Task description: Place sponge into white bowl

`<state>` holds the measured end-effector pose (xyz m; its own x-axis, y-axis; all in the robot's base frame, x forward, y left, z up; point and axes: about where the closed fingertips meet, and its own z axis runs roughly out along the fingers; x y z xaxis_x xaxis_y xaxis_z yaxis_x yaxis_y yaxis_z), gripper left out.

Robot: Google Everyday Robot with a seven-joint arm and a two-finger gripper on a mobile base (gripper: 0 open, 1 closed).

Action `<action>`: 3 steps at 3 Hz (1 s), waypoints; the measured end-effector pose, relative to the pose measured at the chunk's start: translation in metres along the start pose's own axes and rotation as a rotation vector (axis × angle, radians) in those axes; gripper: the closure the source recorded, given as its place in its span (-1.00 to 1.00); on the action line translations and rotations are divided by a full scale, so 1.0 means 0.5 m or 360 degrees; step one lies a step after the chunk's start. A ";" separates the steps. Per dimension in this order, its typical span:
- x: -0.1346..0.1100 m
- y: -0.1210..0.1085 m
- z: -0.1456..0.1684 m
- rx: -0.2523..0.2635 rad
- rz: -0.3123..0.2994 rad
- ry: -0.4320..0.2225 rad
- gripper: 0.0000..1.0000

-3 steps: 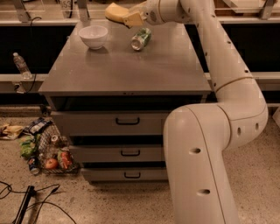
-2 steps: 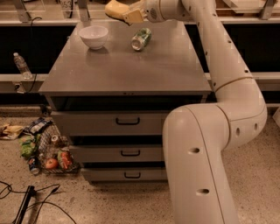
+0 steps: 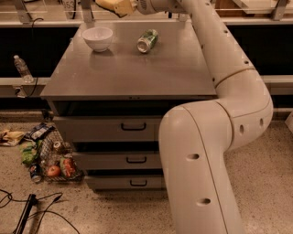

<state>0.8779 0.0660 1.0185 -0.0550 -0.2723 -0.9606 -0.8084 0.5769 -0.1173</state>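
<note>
The white bowl (image 3: 97, 38) stands upright and empty at the far left of the grey cabinet top (image 3: 128, 68). My gripper (image 3: 124, 6) is at the top edge of the camera view, above the far side of the cabinet and to the right of the bowl. It is shut on the pale yellow sponge (image 3: 112, 4), which sticks out to the left and is partly cut off by the frame's top edge. The sponge hangs in the air, higher than the bowl and slightly right of it.
A crushed green-and-white can (image 3: 147, 40) lies on the cabinet top right of the bowl. The cabinet has drawers (image 3: 133, 126) in front. A plastic bottle (image 3: 22, 68) stands on a ledge at left. Litter and a wire basket (image 3: 50, 157) sit on the floor, with cables (image 3: 27, 212) nearby.
My gripper has carried the sponge a little up and to the left, toward the bowl. The bowl and can have not moved.
</note>
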 end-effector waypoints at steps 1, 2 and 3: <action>-0.024 0.011 0.034 0.0077 0.0126 0.0018 1.00; -0.022 0.032 0.083 0.0135 0.0236 0.0048 1.00; -0.019 0.045 0.105 0.0147 0.0247 0.0064 1.00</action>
<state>0.8909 0.1222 1.0117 -0.1998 -0.2041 -0.9583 -0.7310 0.6823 0.0071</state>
